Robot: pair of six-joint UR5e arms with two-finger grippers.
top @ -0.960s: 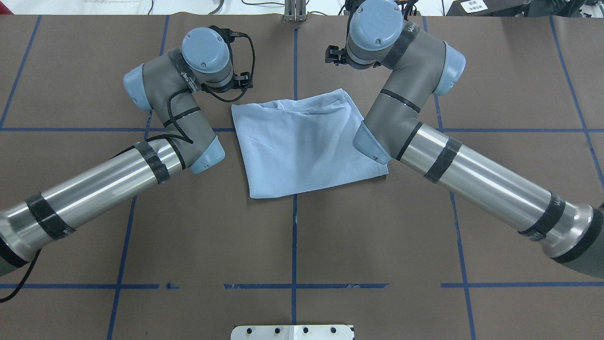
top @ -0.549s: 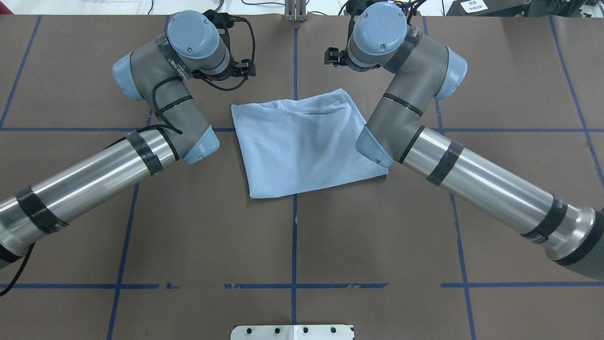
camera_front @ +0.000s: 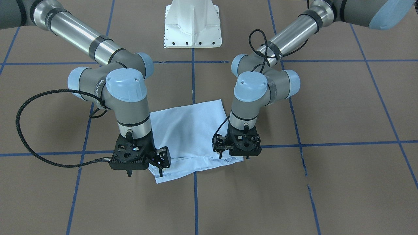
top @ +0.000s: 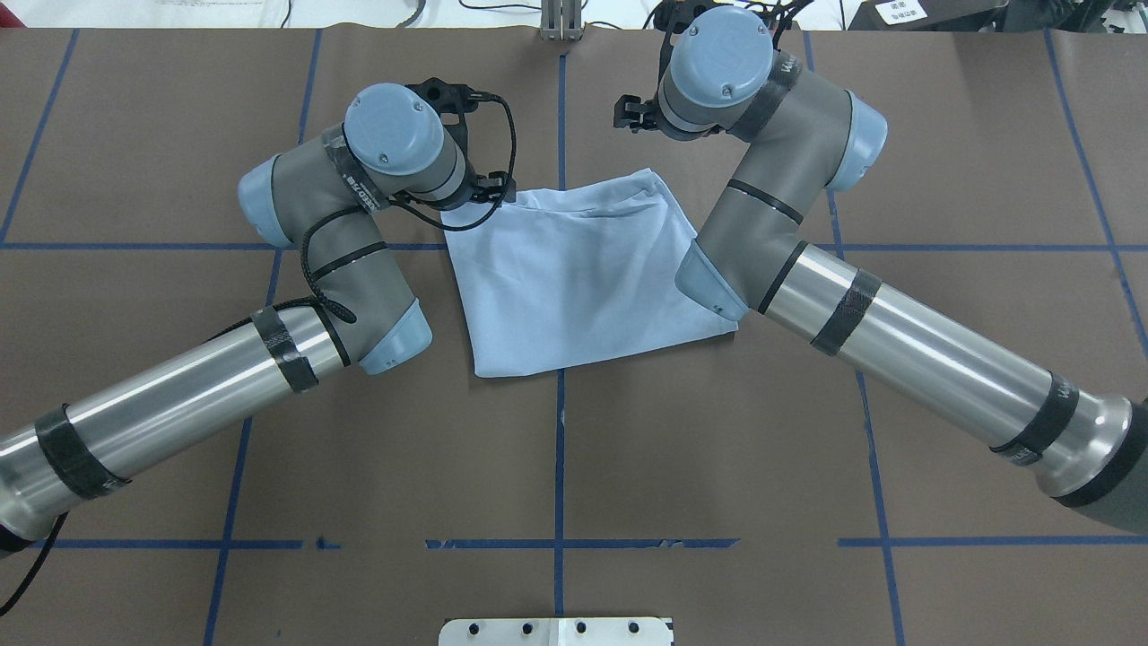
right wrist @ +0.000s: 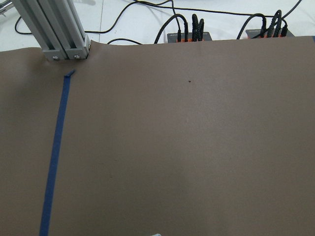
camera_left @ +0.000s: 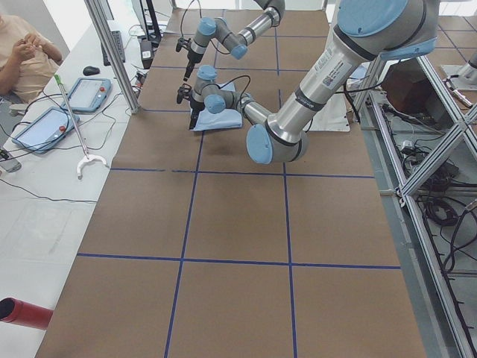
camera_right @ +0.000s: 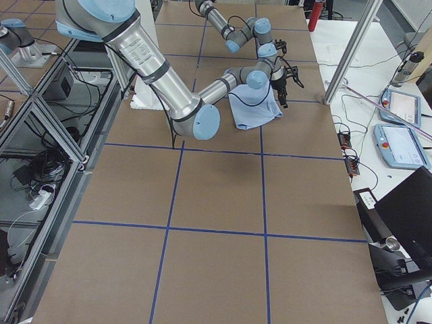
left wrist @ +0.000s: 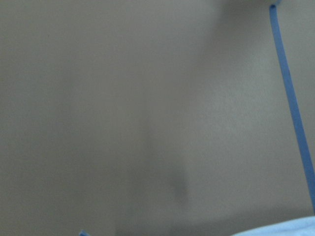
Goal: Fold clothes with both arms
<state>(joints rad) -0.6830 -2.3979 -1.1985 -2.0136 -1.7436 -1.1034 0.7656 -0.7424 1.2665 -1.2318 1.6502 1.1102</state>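
The folded T-shirt [top: 574,278] lies on the table [top: 717,467], centred. The left gripper [camera_front: 242,153] points down over its far left corner, the right gripper [camera_front: 129,169] just beside the far right one — both are open.

Folded pale-blue T-shirt [camera_right: 256,109] on brown table [camera_right: 216,196], near right arm [camera_right: 152,64] alongside.

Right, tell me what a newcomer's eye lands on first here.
A folded pale-blue T-shirt lies mid-way along the brown table, which is crossed by blue tape lines. The left arm and right arm bend in over it from either side. The left gripper hangs at one corner of the shirt's far edge, and the right gripper near the other.
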